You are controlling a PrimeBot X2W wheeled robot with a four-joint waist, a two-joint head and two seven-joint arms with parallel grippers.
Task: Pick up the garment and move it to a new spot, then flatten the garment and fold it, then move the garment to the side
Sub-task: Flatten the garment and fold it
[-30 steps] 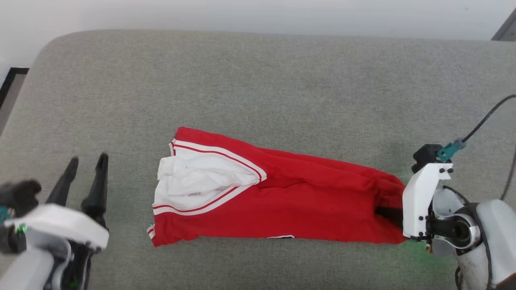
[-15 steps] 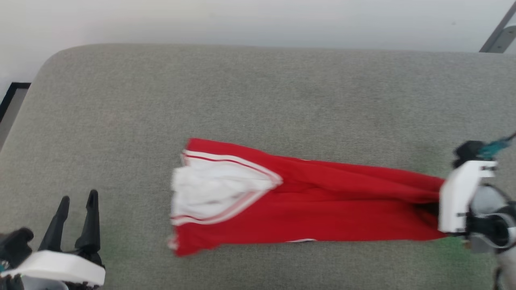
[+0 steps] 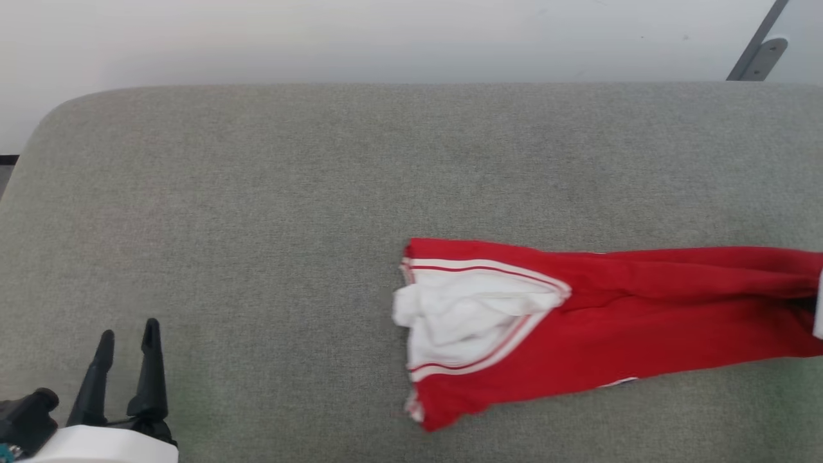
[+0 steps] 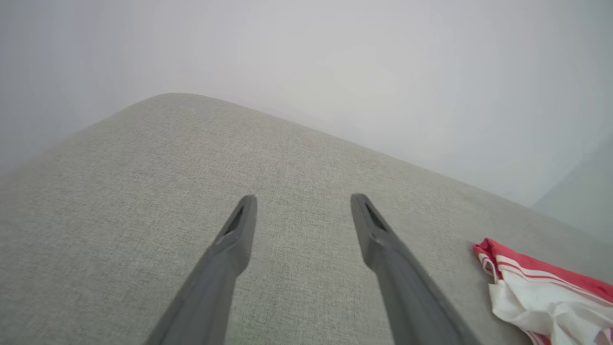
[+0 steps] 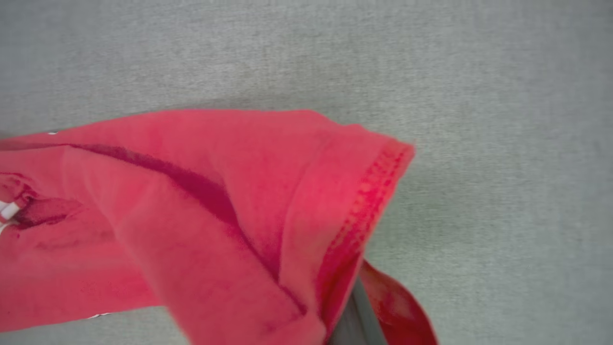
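Compared with 1 second ago, your head camera has swung, so the whole picture has shifted. Even so, measured against the rounded left corner of the grey cushion [image 3: 257,193], the garment [image 3: 643,328] now lies clearly farther to the right. Its right end, in full view then, now runs off the right edge of the head view. The white housing of the right arm, in plain sight then, is down to a sliver at that edge. The left gripper [image 3: 128,329] sits lower in the frame than before.

The garment is on the right half of the cushion, drawn out lengthwise into a long red band. At its left end a white sleeve [image 3: 463,315] is bunched up, framed by red-and-white striped trim. A thin white-edged scrap peeks out along the lower edge. In your right wrist view the stitched red hem [image 5: 364,215] curls over, with a dark crease running through the fabric.

Your right gripper [image 5: 354,321] is clamped on that hem end, with cloth draped over its grey finger. Your left gripper [image 4: 302,199] has its 2 fingers spread apart, holding nothing, above bare cushion and well away from the sleeve.
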